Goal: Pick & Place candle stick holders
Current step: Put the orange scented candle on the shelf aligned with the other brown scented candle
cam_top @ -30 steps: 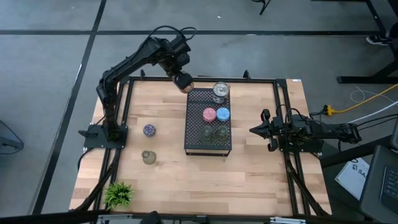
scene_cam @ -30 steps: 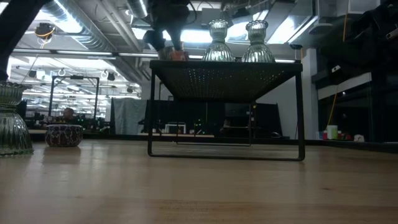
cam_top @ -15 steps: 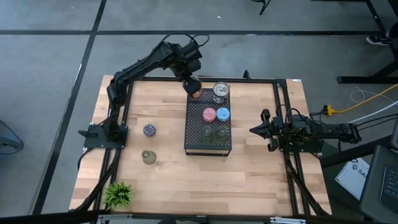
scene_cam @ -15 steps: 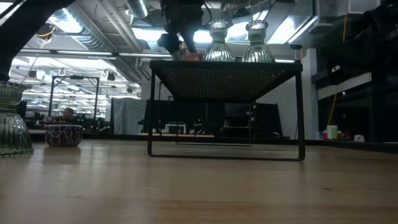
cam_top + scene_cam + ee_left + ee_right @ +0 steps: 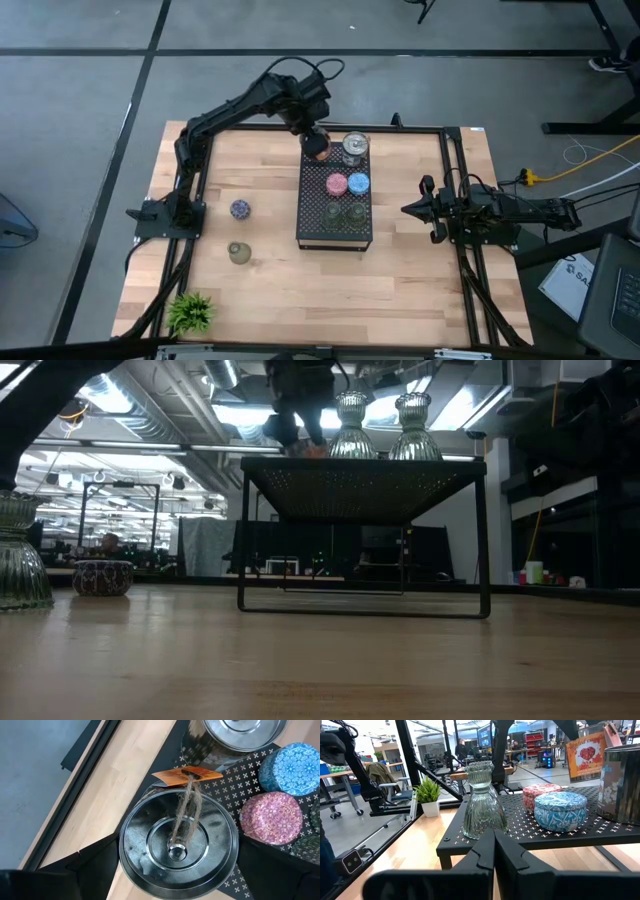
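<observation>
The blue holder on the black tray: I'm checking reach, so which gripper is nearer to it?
Left. The left gripper hangs over the tray's far corner, holding a silvery tin close to the blue holder. The right gripper waits off the tray's right side, farther away.

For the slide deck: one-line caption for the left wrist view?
Left pincer holds a silvery round metal tin with twine and orange tag over the corner of the black perforated tray.
</observation>
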